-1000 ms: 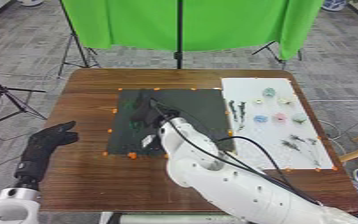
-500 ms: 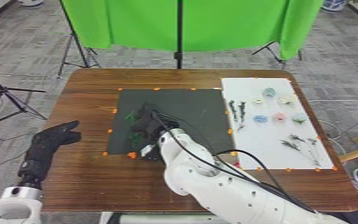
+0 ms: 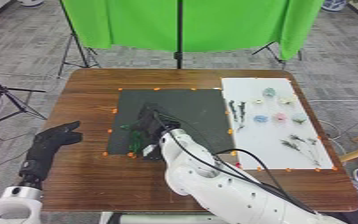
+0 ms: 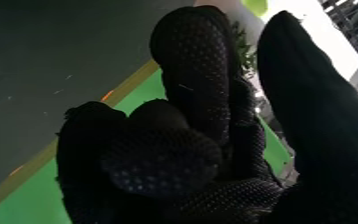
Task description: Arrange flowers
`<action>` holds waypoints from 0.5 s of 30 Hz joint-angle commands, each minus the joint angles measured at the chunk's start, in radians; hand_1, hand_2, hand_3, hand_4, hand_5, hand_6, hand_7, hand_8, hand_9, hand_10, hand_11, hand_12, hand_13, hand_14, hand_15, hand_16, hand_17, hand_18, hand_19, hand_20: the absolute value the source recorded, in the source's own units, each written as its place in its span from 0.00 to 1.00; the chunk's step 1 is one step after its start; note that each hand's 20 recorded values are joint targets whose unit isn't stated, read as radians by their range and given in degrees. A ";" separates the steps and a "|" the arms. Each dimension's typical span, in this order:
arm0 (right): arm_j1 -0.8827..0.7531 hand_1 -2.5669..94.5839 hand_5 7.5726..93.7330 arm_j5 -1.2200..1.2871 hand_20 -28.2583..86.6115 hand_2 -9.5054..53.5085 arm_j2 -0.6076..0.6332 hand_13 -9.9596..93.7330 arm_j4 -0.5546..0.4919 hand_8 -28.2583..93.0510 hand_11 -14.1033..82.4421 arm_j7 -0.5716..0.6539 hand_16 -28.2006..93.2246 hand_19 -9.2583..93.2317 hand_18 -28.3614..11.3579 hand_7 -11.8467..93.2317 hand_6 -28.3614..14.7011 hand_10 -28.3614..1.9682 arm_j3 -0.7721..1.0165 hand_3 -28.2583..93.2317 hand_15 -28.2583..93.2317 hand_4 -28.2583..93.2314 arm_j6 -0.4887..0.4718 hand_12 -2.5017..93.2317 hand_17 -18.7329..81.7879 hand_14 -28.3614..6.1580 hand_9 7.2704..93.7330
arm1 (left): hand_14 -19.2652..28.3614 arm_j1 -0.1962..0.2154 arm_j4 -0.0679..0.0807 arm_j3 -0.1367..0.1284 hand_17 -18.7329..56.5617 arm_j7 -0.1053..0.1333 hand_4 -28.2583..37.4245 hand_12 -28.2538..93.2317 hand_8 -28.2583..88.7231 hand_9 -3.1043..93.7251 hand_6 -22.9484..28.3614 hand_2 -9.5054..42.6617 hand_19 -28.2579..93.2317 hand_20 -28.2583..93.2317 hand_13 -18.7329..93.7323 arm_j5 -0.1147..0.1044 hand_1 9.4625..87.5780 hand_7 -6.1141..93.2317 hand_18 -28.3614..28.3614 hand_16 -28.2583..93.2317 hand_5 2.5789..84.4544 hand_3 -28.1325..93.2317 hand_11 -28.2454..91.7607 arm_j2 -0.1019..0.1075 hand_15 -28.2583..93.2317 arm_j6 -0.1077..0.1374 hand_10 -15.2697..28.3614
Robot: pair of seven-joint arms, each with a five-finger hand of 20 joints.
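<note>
Arranging seems barely begun: the right robot hand grips greenery, while flowers lie near the desk's right edge.

From where I stand, the right hand hides part of the green sprig towards seven o'clock on the black mat, and its dark glove blurs into that surface. Over at two o'clock on the table, the pale flowers are too small to identify, while the right arm is cut off at five.
</note>
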 commanded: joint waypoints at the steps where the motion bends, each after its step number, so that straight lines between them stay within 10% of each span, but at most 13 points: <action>1: -0.006 0.50 0.90 -0.053 0.55 0.00 0.016 1.00 -0.005 0.35 0.50 -0.013 0.39 0.99 0.50 0.32 0.54 0.49 0.003 0.70 0.76 0.18 -0.004 0.25 0.92 0.83 1.00 | 0.82 0.004 0.002 -0.005 0.37 -0.016 0.08 0.34 0.19 0.56 0.54 0.29 0.30 0.38 0.54 0.011 0.23 0.19 0.72 0.23 0.58 0.76 0.43 -0.007 0.44 -0.021 0.69; 15: -0.145 0.44 0.85 -0.081 0.60 0.00 0.532 1.00 -0.514 0.25 0.47 -0.018 0.43 1.00 0.46 0.31 0.55 0.47 0.441 0.74 0.72 0.17 0.032 0.28 0.89 0.77 0.97 | 0.82 0.071 -0.040 -0.084 0.36 -0.029 0.08 0.34 0.19 0.56 0.54 0.28 0.30 0.38 0.54 0.014 0.24 0.19 0.72 0.23 0.58 0.76 0.42 -0.019 0.44 -0.015 0.69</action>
